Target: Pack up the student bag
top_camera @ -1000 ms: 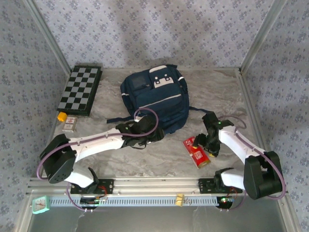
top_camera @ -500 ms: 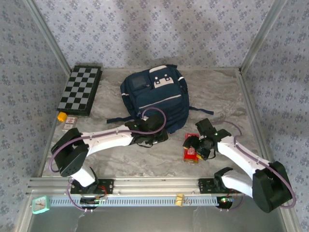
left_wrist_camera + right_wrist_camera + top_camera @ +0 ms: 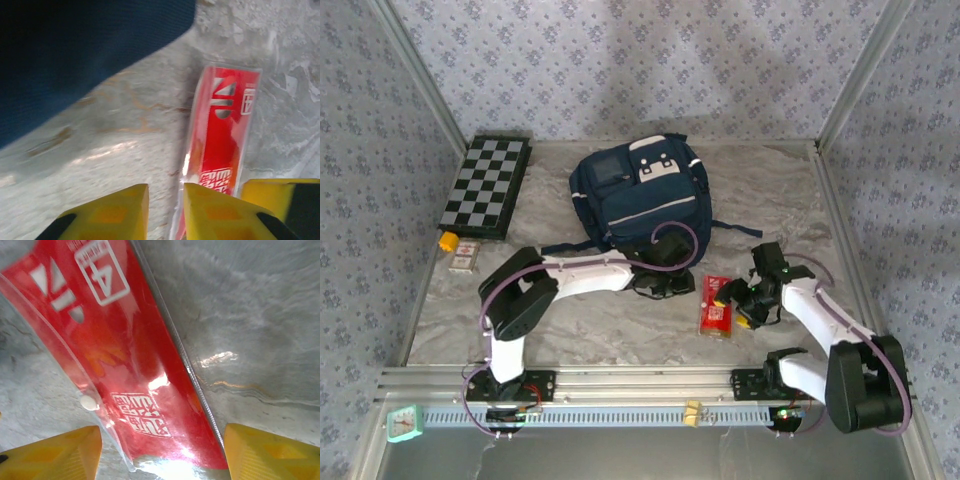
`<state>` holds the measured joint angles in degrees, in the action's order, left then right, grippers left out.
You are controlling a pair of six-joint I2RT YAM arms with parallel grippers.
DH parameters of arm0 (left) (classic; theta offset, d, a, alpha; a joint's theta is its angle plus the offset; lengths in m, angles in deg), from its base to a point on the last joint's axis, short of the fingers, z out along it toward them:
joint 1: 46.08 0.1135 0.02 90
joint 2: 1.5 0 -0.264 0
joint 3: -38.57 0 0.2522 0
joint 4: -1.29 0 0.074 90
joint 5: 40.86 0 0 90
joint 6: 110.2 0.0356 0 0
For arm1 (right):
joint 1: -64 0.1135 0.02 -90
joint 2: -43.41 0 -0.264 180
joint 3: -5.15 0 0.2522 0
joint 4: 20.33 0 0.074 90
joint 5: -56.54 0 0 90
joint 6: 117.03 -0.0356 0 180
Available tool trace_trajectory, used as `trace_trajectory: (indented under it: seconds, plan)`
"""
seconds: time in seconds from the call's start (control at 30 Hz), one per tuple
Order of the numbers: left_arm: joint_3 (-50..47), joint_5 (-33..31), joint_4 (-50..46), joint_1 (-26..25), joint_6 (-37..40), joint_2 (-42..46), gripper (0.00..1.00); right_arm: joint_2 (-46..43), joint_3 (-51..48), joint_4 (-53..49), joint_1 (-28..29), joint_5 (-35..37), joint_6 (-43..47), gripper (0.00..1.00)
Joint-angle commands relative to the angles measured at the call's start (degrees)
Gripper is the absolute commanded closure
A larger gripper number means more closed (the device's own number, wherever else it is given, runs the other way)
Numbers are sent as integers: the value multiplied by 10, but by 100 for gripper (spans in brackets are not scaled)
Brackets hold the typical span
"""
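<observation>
The student bag [image 3: 640,200] lies flat at the back middle of the table, and its navy fabric [image 3: 75,50] takes up the upper left of the left wrist view. A red packet in a clear sleeve [image 3: 717,310] [image 3: 225,135] [image 3: 125,365] lies on the table in front of the bag's right corner. My left gripper [image 3: 672,287] [image 3: 165,212] hovers by the packet's left edge, its jaws a narrow gap apart over bare table. My right gripper [image 3: 734,299] [image 3: 160,455] stands open, its fingers on either side of the packet's near end without touching it.
A black-and-grey chessboard [image 3: 485,187] lies at the back left, with a small yellow object [image 3: 447,241] and a small card box [image 3: 466,256] in front of it. A teal clock [image 3: 404,424] sits past the front rail. Metal frame posts bound both sides.
My left arm has swept right along the bag's front edge to the packet while its jaws narrowed. The right gripper shifted over the packet, which turned more upright and slid slightly left.
</observation>
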<state>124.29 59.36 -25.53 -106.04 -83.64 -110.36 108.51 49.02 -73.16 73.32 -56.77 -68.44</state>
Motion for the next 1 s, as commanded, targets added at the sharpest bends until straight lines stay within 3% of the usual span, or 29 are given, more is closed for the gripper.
trace_trajectory:
  seconds: [0.0, 0.2, 0.43, 0.6, 0.97]
  plan:
    - [29, 31, 17, -8, 7, -30, 76, 15, -5, -1, -5, -5, 49, 34]
    - [53, 37, 16, -9, 2, -69, 81, 16, -11, -1, 2, 13, 49, 31]
    - [77, 41, 5, -7, 5, -102, 92, 15, -20, 42, 26, -25, 33, 31]
    - [64, 39, 4, 3, 9, -104, 95, 2, -25, 102, 28, -100, 5, 31]
    - [39, 32, 7, 17, 13, -92, 100, -12, -11, 116, 29, -144, 28, 35]
